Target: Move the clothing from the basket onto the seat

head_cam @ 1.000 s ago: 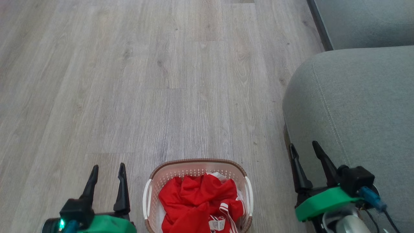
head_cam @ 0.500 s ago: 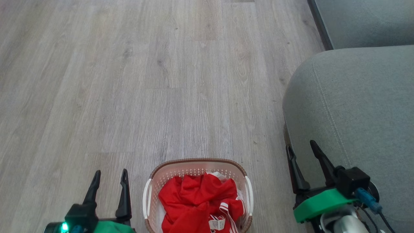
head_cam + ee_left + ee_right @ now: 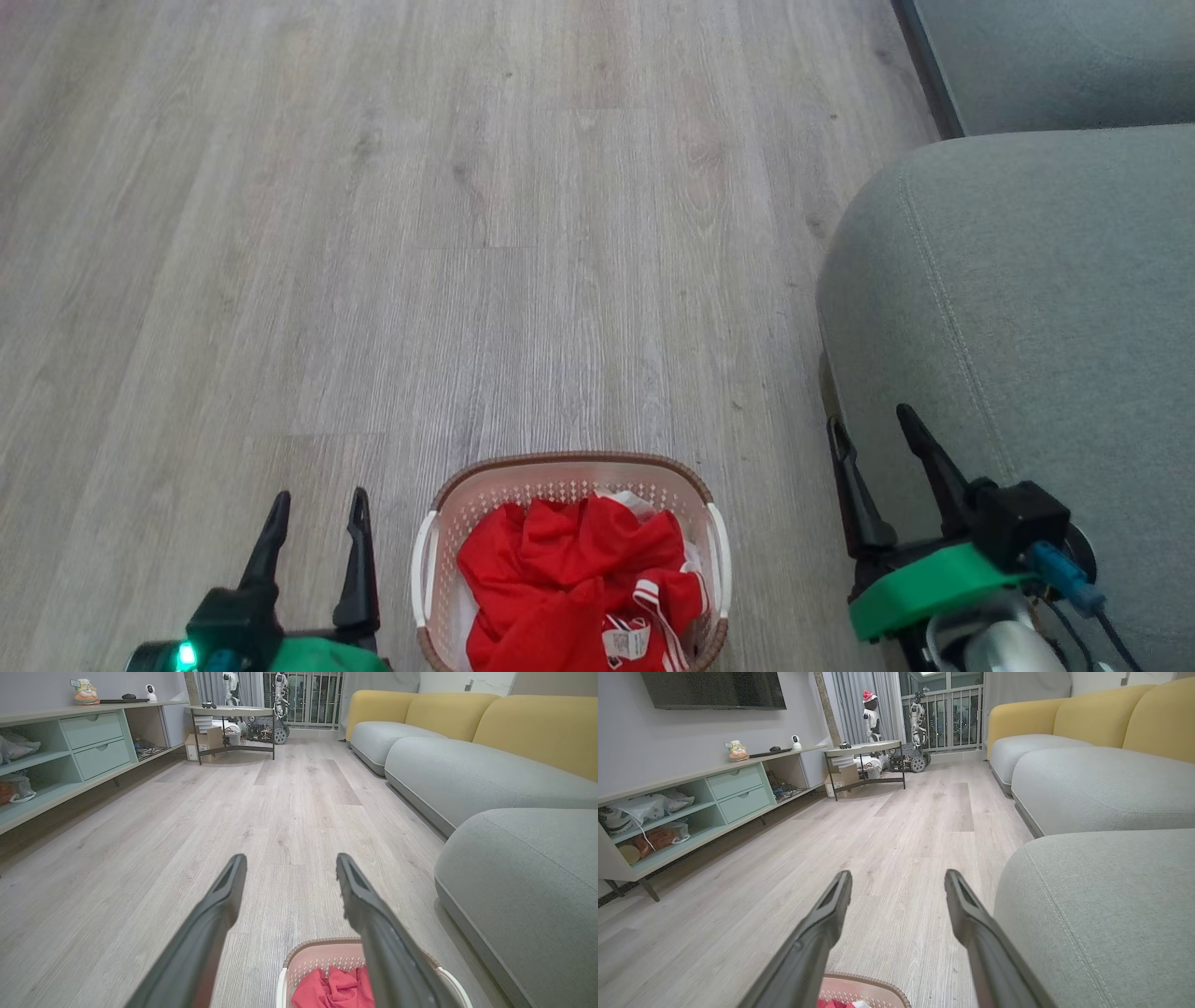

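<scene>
From my end the job has not begun. At the near left my left pincer hangs over the bare floor, fingers spread and holding nothing, just left of the basket. The basket stands on the floor at the near centre, and all the clothing I can see is heaped inside it, red folds with the white stripe trim and the small label towards the near side. The frame cuts off the basket's near edge, so I cannot say whether this is one garment or several. Right of the basket my right pincer is likewise spread and empty, its tips in front of the near corner of the seat, which fills the right side and carries no fabric. So everything remains, I judge: reach in, pinch the cloth, lift it clear of the rim, carry it right and drop it on the cushion. Against a second ago, the left pincer sits a little lower and nearer in the head view. The basket and the seat edge have both crept slightly up the picture, which I take for a small head movement, not a move of the things. The heap lies just as it did, and the right pincer has barely shifted.
</scene>
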`<state>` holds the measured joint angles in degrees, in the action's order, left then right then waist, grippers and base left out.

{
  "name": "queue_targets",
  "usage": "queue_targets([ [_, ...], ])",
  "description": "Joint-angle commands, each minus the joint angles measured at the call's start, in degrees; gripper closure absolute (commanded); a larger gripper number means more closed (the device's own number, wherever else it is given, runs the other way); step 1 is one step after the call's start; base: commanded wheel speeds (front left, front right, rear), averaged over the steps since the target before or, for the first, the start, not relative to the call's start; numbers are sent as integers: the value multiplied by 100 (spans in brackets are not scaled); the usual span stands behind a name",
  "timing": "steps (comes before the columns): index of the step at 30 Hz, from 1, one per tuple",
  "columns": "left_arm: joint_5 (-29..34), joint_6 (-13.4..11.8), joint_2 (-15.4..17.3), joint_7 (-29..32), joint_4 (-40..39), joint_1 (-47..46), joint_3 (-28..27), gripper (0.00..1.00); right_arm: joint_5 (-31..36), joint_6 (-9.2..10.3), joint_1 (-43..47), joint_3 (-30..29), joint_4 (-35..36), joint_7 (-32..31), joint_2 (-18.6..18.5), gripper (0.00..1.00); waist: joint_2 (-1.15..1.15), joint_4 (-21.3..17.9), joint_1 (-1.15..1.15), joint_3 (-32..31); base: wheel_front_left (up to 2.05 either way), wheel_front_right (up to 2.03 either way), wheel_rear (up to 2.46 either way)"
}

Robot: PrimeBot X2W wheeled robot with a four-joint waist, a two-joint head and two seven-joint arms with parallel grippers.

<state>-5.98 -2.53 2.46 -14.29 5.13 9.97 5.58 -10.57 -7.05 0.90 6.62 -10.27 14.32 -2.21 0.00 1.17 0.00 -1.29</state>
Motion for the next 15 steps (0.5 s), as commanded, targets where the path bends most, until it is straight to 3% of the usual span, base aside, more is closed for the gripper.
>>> queue_targets([
  [1, -49, -7, 42, -71, -187, -195, -162, 0, -5, -44, -118, 103, 237, 68, -66, 0, 0, 3, 0, 17, 0, 0, 0],
  [10, -7, 60, 42, -71, -123, -321, -35, 0, -2, -44, -150, -20, 393, 68, -66, 0, 0, 43, 0, 217, 0, 0, 0],
  [15, 64, 173, 42, -71, 46, -666, 131, 0, 56, -44, -350, -165, 490, 68, -66, 0, 0, 62, 0, 692, 0, 0, 0],
])
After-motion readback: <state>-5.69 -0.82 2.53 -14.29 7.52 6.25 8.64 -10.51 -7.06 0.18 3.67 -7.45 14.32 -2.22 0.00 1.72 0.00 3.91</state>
